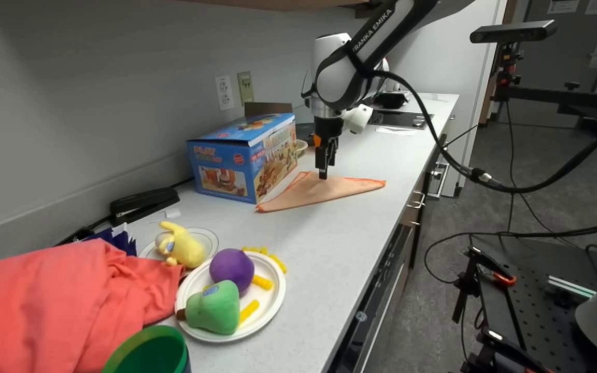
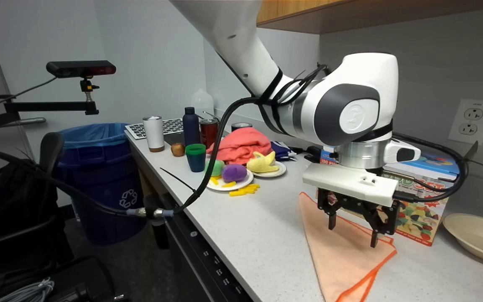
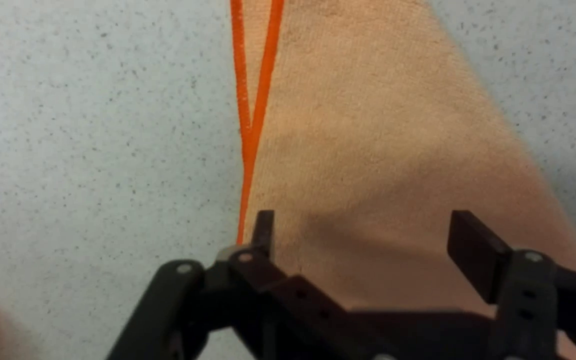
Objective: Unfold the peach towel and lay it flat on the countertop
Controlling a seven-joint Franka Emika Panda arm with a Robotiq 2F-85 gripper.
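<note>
Lying on the countertop (image 1: 314,264) beside the blue box (image 1: 223,178), the peach towel (image 2: 346,268) is folded into a rough triangle. Over it the gripper (image 2: 353,237) is poised, fingers (image 3: 474,255) spread wide; whether the towel is touched by them cannot be told.

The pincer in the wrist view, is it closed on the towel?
No, the pincer stands open, its fingertips well apart over the peach towel.

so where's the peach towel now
In an exterior view, the peach towel lies on the countertop, right of the blue box. The wrist view shows it under the open gripper.
</note>
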